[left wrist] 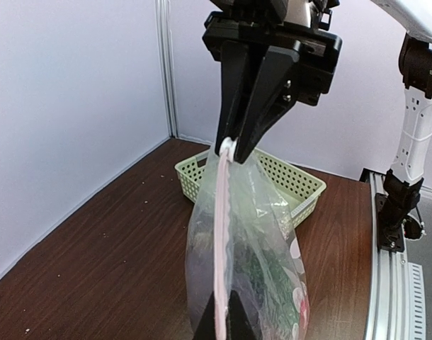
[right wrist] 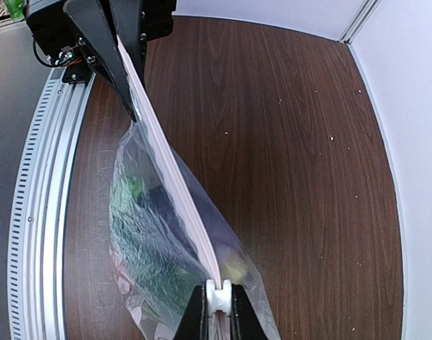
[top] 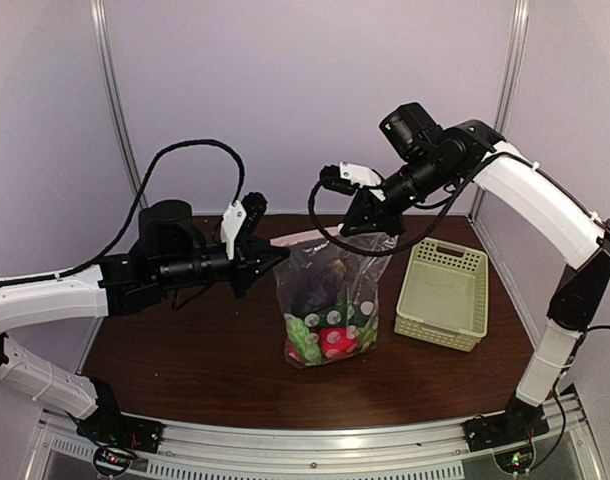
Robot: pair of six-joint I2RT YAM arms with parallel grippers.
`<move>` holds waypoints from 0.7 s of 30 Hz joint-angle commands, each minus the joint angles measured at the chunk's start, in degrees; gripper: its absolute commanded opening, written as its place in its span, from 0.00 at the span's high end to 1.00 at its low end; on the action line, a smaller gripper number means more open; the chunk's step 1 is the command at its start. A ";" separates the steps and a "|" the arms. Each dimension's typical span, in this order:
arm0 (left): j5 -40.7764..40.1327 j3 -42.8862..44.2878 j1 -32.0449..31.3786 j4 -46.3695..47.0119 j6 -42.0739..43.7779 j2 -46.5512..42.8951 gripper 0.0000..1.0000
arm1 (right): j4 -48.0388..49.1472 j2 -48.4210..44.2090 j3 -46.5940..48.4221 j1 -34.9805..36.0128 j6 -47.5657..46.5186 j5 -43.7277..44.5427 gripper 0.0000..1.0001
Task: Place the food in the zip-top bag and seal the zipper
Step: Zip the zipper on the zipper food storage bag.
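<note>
right gripper [right wrist: 217, 292] pinching zipper [right wrist: 170, 177] slider, left gripper [right wrist: 138, 95] pinching far end; keep your pull level, zipper taut, slide straight to close.

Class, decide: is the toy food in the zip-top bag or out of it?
In: red, green and purple food shows through the zip-top bag at its bottom; none visible outside.

Plastic on wood grain
The zip-top bag [top: 330, 290] is crinkled, glossy clear film (zipper [right wrist: 172, 177] a smoother pale strip); worktop [top: 185, 350] satin wood-grain, basket [top: 440, 330] matt perforated plastic.
</note>
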 commanded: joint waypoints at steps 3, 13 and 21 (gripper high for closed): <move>-0.94 -0.49 0.37 2.42 0.89 -2.20 1.00 | -3.59 -3.24 -1.74 -4.61 -1.28 6.64 0.99; -1.47 -0.82 0.48 1.98 0.67 -2.88 1.00 | -3.92 -5.77 -5.64 -7.22 -2.18 6.67 0.99; -1.95 -1.41 0.53 2.14 0.67 -3.31 1.00 | -4.74 -7.16 -7.13 -9.38 -2.80 7.19 0.98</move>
